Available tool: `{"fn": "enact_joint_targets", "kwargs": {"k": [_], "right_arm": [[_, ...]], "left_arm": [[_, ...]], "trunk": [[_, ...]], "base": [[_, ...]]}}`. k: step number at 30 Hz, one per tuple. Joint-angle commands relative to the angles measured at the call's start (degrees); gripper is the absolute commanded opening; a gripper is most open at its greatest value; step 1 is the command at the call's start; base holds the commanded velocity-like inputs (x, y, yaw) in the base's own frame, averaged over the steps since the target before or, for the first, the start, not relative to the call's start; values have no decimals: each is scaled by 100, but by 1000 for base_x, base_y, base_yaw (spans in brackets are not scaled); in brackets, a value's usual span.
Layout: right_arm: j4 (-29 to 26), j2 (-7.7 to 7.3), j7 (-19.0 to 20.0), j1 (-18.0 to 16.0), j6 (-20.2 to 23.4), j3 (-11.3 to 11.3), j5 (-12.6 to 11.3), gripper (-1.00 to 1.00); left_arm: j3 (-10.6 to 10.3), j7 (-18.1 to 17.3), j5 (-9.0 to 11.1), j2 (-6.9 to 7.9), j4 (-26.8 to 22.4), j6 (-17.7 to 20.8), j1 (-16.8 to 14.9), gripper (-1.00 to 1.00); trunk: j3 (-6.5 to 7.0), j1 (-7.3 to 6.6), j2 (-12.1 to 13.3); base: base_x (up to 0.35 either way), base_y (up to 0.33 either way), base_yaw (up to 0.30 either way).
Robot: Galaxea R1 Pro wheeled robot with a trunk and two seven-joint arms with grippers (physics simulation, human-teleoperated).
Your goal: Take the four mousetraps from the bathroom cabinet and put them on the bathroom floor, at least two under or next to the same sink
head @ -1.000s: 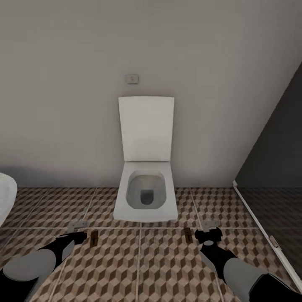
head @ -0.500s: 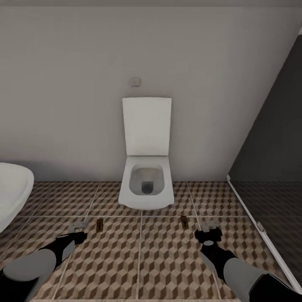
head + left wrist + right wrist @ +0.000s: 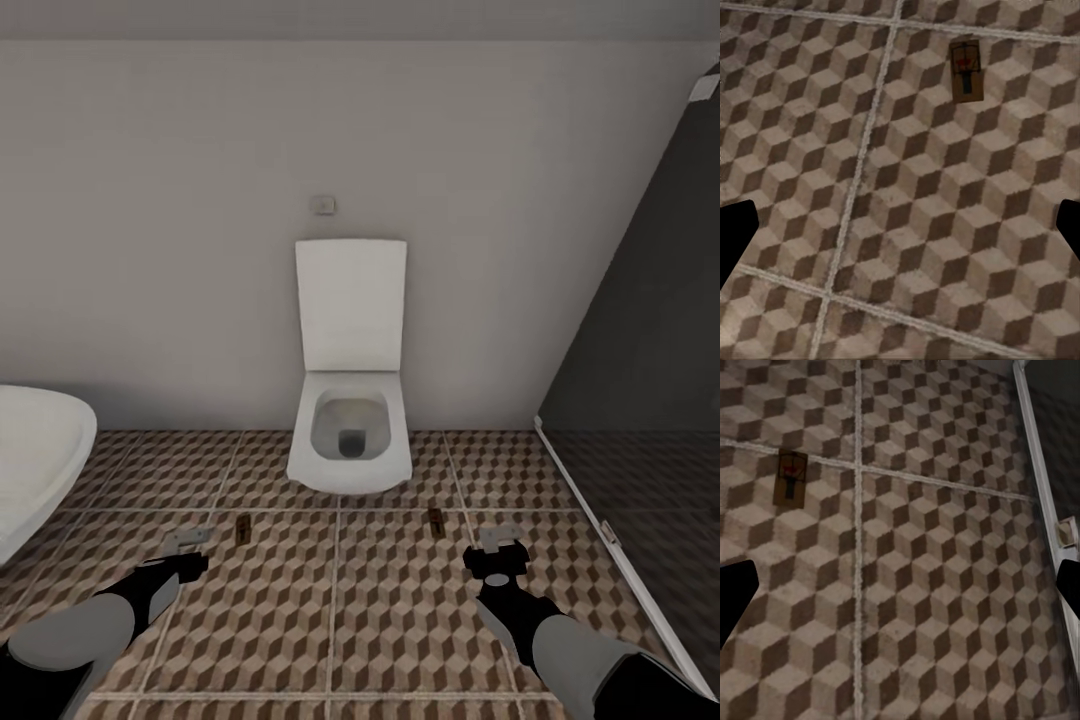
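Note:
Two mousetraps lie flat on the cube-patterned bathroom floor (image 3: 340,610) in front of a toilet: a left mousetrap (image 3: 242,528) and a right mousetrap (image 3: 435,520). The left one appears again in the left wrist view as a tan board with dark fittings (image 3: 966,71), and the right one in the right wrist view (image 3: 790,478). My left gripper (image 3: 186,545) hovers low, just left of the left trap, open and empty. My right gripper (image 3: 499,545) hovers just right of the right trap, also open and empty. The cabinet is out of view, but the sink shows at the left edge.
A white toilet (image 3: 349,445) with its lid raised stands against the back wall. A white rounded sink rim (image 3: 40,460) juts in at the left. A dark glass shower screen (image 3: 640,400) with a pale floor rail (image 3: 1039,472) bounds the right.
The whole picture has shifted: the camera has backed away, so the toilet looks smaller and more of the sink shows. Both mousetraps stay on the floor and both grippers stay open.

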Motion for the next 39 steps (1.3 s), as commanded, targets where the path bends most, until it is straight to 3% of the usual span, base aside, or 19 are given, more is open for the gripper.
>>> {"fn": "enact_joint_targets", "kwargs": {"k": [1, 6, 39], "right_arm": [[-2, -2, -14, -1, -26, 43, -62, 100], [-2, 3, -12, 0, -37, 45, -57, 100], [-44, 39, -5, 62, -537, 48, -48, 100]], "left_arm": [[-49, 20, 41, 0, -3, 20, -3, 100], [-51, 24, 41, -11, -4, 19, 0, 100], [-43, 24, 41, -70, -17, 11, 1, 100]], "trunk": [[14, -24, 40], [104, -133, 240], [104, -133, 240]], "base": [[-20, 0, 0], [-11, 0, 0], [-1, 0, 0]]}}
